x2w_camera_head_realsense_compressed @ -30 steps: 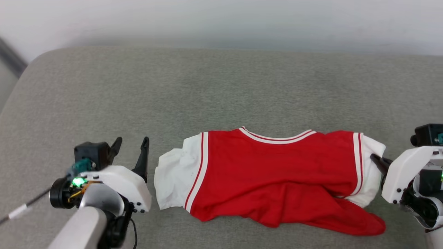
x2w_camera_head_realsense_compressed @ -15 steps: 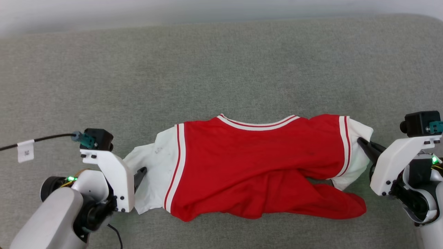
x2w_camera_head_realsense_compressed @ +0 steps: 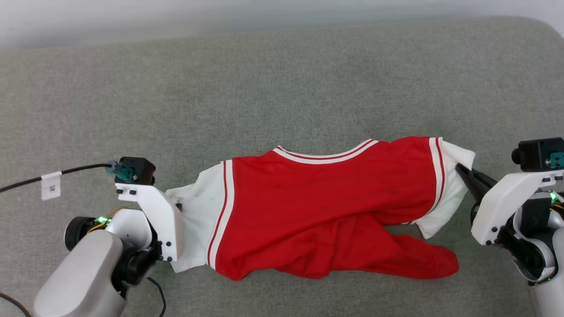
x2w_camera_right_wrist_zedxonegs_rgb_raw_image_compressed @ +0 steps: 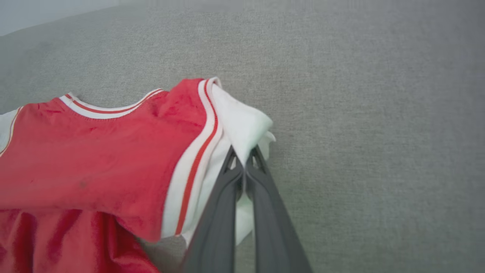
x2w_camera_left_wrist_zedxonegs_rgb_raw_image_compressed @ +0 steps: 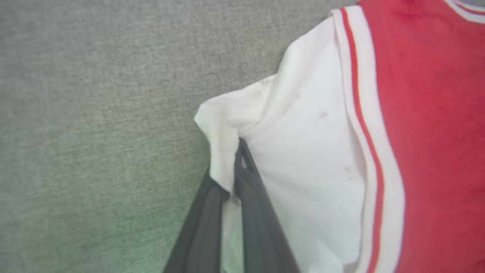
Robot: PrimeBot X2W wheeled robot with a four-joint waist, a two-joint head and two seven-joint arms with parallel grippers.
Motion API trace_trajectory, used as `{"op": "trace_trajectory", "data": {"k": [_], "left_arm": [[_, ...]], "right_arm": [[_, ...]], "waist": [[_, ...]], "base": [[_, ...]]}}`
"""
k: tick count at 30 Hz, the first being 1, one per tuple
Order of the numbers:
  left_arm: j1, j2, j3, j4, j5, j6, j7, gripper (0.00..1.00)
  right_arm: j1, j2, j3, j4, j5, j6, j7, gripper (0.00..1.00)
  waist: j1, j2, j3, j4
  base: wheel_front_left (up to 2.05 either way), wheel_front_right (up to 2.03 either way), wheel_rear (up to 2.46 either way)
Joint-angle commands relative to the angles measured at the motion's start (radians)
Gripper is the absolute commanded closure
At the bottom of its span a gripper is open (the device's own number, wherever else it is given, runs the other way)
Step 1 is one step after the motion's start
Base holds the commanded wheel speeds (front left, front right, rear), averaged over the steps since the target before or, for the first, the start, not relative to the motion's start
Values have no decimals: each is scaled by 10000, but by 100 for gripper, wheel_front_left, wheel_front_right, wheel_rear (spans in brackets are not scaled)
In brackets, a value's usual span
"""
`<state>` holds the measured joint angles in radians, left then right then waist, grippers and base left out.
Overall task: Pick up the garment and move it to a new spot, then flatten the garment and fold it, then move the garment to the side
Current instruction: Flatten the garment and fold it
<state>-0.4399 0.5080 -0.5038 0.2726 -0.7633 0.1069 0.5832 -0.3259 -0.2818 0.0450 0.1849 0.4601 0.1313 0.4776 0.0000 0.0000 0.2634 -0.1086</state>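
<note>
Both pairs of jaws are clamping white cloth. Our left gripper (x2w_camera_left_wrist_zedxonegs_rgb_raw_image_compressed: 237, 151) is pinching the edge of the left sleeve (x2w_camera_left_wrist_zedxonegs_rgb_raw_image_compressed: 303, 151), at the 9 o'clock end of the garment (x2w_camera_head_realsense_compressed: 326, 211). Our right gripper (x2w_camera_right_wrist_zedxonegs_rgb_raw_image_compressed: 244, 155) is nipping a fold of the right sleeve (x2w_camera_right_wrist_zedxonegs_rgb_raw_image_compressed: 242, 125) at the 3 o'clock end.

The garment is lying on the grey cushion (x2w_camera_head_realsense_compressed: 282, 88), spanning the space between our two arms, with its collar (x2w_camera_head_realsense_compressed: 326, 155) facing 12 o'clock. Its lower half is bunching up, and a red tail is trailing off toward 5 o'clock.

We are judging it to be light, limp and stretchy. If we are lifting it by the sleeves alone, the red body is likely going to sag and swing between us, and the thin knit may be creeping out of such narrow fingers. We are thinking the firmer holds are at the shoulders, just inside the striped trim (x2w_camera_head_realsense_compressed: 219, 220), where the seam is giving the cloth some body. For flattening, we are expecting gentle outward tension toward 9 and 3 o'clock to be drawing the wrinkles out without straining the cloth.
</note>
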Motion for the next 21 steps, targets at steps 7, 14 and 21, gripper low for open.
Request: {"op": "trace_trajectory", "data": {"k": [7,14,21], "left_arm": [[-560,-150,503,-96,1116,796,-2467,100],[-1337,-281,930,-180,1647,1003,-4217,100],[-3009,-529,1311,479,1876,819,-5406,100]], "right_arm": [[-396,-394,89,-36,-261,-10,-836,100],[-949,-407,-98,69,-378,-10,-1251,100],[-2519,-344,-167,648,-404,-12,-1752,100]], "waist": [[0,0,-1015,361],[0,0,-1465,540],[0,0,-1384,584]], "base": [[0,0,0],[0,0,0],[0,0,0]]}}
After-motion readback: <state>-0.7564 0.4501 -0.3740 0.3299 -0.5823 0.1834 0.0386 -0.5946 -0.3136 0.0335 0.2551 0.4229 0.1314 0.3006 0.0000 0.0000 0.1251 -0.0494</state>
